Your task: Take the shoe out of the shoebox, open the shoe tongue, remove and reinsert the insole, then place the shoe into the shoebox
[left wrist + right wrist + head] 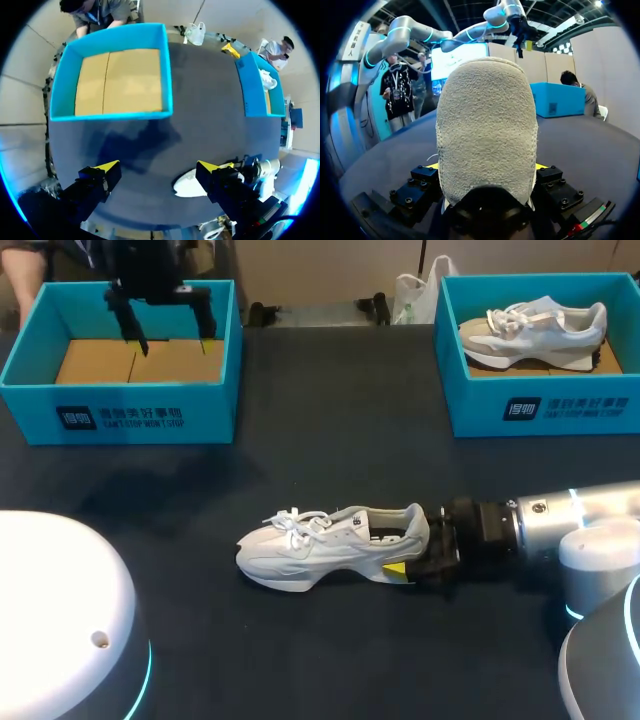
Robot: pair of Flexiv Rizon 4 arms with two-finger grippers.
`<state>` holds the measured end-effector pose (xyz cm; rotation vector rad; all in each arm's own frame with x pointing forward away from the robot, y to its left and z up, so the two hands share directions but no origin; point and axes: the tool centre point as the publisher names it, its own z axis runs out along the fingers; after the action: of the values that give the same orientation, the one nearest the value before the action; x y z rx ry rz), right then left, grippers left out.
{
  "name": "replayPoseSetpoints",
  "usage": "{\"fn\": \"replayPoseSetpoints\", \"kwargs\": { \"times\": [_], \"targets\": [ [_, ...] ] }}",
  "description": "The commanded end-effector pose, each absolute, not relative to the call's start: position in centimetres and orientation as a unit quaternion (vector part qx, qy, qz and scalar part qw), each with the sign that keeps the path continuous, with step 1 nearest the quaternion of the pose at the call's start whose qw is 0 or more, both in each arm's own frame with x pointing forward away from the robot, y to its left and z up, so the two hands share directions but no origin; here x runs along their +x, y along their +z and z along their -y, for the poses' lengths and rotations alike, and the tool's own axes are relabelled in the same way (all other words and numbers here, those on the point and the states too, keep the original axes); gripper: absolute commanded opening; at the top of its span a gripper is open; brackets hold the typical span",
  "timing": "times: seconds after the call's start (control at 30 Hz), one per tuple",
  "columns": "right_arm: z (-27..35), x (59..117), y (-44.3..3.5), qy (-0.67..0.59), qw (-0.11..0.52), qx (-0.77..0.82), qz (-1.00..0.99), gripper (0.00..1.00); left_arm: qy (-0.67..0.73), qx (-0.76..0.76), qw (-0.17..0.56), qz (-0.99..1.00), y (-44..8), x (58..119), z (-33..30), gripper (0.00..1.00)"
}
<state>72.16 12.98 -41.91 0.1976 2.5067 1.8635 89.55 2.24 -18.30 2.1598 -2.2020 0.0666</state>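
- Presently, risk at upper left: the left gripper (170, 340) hangs wide open and empty over the left shoebox (120, 415), too far off to steady anything.
- Risk at centre: the white shoe (320, 545) lies on the table (330, 440), gripped only at the heel by the right gripper (425, 560); if lifted, the toe could swing or slip.
- Left shoebox: brown cardboard (100, 360) only.
- Right shoebox (540, 405), upper right: a second shoe (535, 325).
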Motion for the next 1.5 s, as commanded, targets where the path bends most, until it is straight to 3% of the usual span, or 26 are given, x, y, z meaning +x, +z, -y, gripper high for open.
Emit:
{"fn": "replayPoseSetpoints", "kwargs": {
  "times": [0.03,0.3,1.07,1.5],
  "targets": [
    [-13.0,72.2,-41.9,0.594,0.005,0.064,-0.802,0.0,0.013,0.71,0.015,0.704,-19.5,86.8,1.5,1.0],
    [-13.0,72.2,-41.9,0.594,0.005,0.064,-0.802,0.0,0.015,0.71,-0.008,0.704,-20.0,81.5,5.9,1.0],
    [-13.0,72.2,-41.9,0.594,0.005,0.064,-0.802,0.0,-0.038,0.694,0.008,0.719,-24.2,75.5,16.7,1.0],
    [-13.0,72.2,-41.9,0.594,0.005,0.064,-0.802,0.0,-0.036,0.697,-0.002,0.716,-24.6,75.2,17.1,1.0]
  ]
}}
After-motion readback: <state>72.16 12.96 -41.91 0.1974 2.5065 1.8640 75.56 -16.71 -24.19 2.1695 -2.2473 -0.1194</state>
